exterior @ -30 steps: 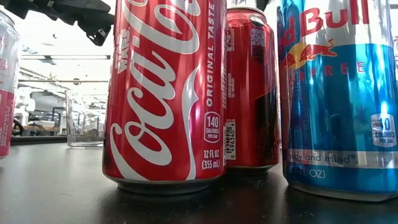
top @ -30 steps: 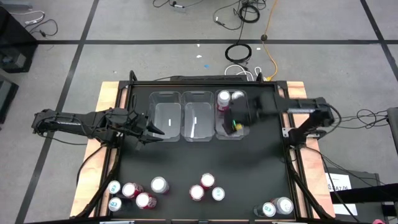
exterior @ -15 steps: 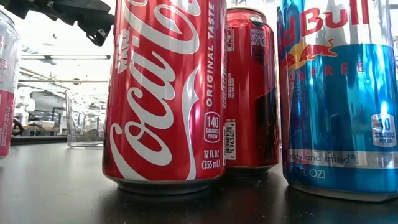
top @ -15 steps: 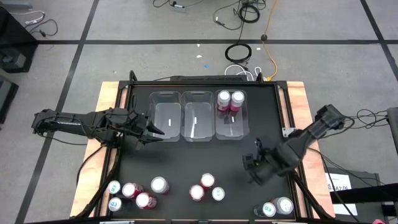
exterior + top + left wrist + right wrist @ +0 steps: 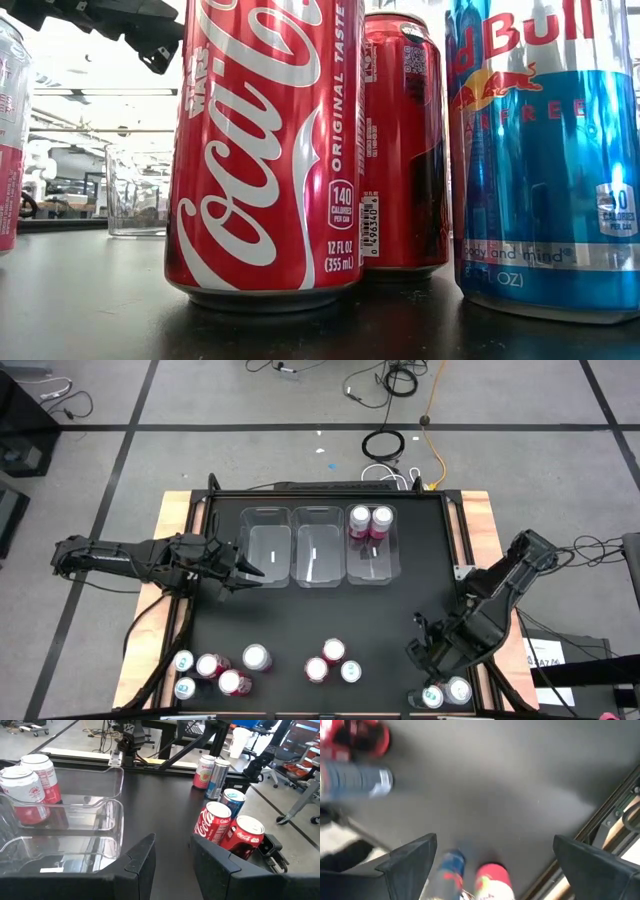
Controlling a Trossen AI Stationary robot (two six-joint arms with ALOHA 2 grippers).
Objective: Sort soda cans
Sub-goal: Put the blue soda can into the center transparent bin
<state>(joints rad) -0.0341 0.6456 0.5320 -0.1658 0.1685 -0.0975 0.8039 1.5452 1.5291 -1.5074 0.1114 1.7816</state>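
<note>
While right hand [image 5: 425, 650] gapes, two soda cans [image 5: 446, 693] just beneath it

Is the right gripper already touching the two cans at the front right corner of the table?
Apart. In the right wrist view the open right gripper hangs above the blue can and pink can, bare table between.

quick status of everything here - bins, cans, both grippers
left bin: empty
middle bin: empty
right bin: holds two pink cans, upright
cans at the table's front left: five, upright, unsorted
cans at the front middle: three, upright, unsorted
cans at the front right corner: two, upright, unsorted
left gripper: open, empty, beside the left bin
right gripper: open, empty, above the front right cans
</note>
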